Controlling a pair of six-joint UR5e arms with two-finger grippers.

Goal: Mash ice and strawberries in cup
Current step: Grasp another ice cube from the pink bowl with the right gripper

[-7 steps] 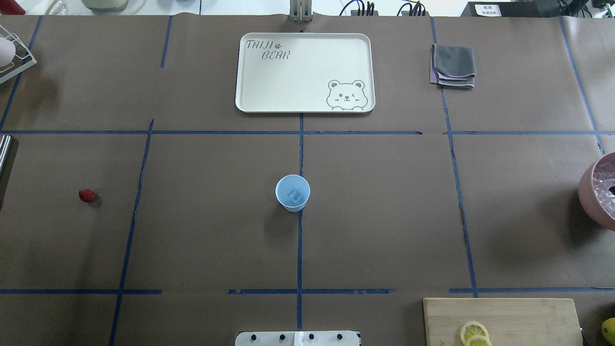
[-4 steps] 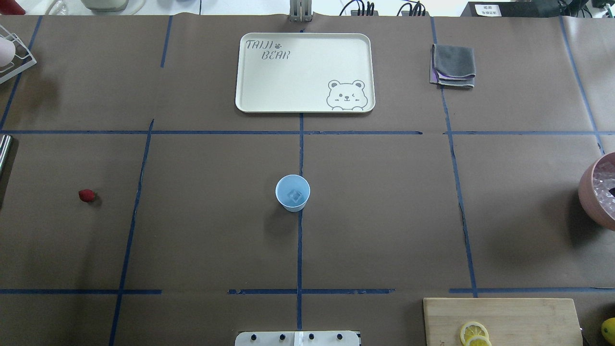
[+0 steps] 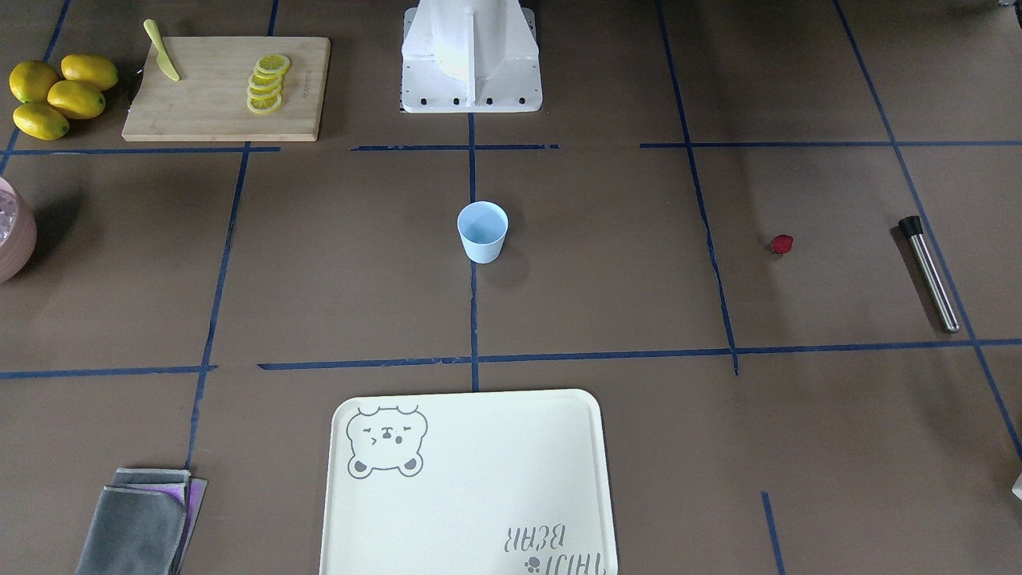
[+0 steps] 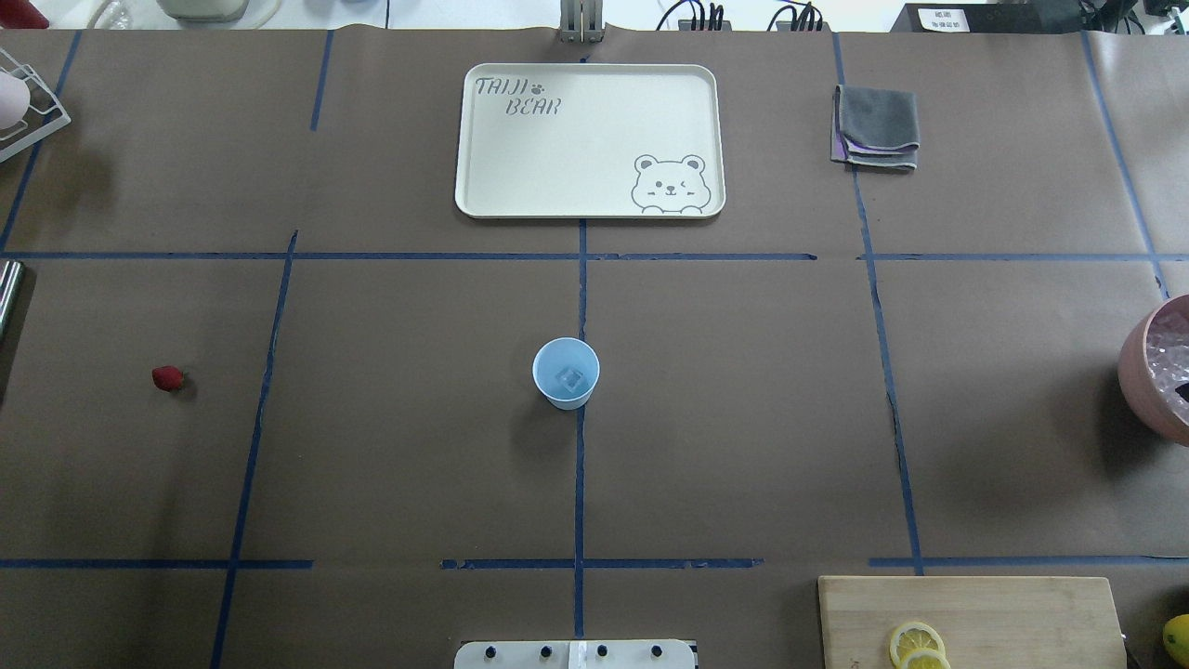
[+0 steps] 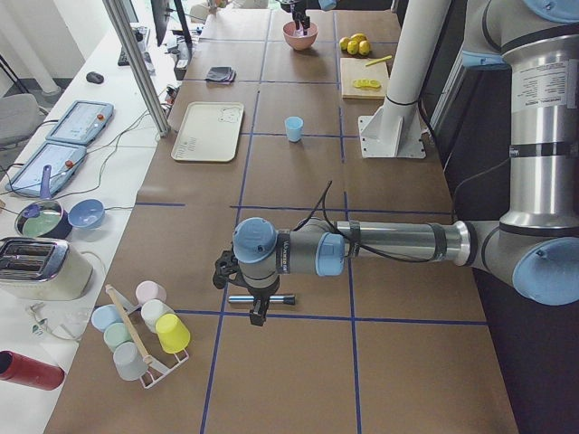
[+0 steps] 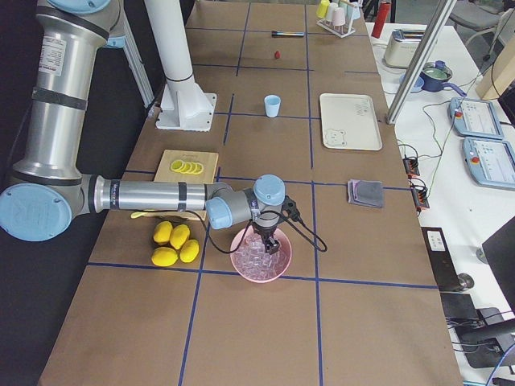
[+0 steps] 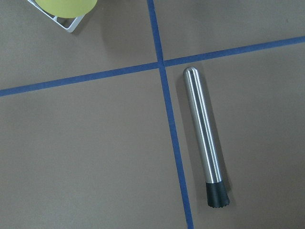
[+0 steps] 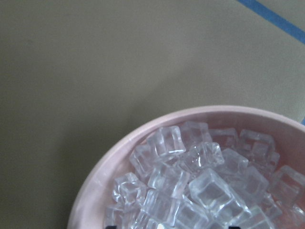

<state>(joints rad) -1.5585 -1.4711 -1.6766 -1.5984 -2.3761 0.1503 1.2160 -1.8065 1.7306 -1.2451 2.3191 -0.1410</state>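
We count one pale-blue tapered cup [image 4: 566,373], one clear ice cube [image 4: 569,377] inside it, one dark-red strawberry [image 4: 167,377] and one steel muddler rod [image 3: 930,275]. We count four whole yellow lemons [image 3: 76,97], one cream bear-printed tray [image 4: 589,139] and one bamboo cutting board [image 3: 215,96].

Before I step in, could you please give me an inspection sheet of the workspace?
Surface: brown paper, blue tape grid.
Job's things: cup upright at centre, one ice cube inside; strawberry on the paper, far from it.
Clutter: tray, cloth, board with lemon slices, lemons, muddler, bowl of ice, cup rack.
Grippers: left gripper above the muddler, state unclear; right gripper over the bowl, tips apart.
Cables: bundle at the far edge.
Surroundings: side bench with toaster, tablets.
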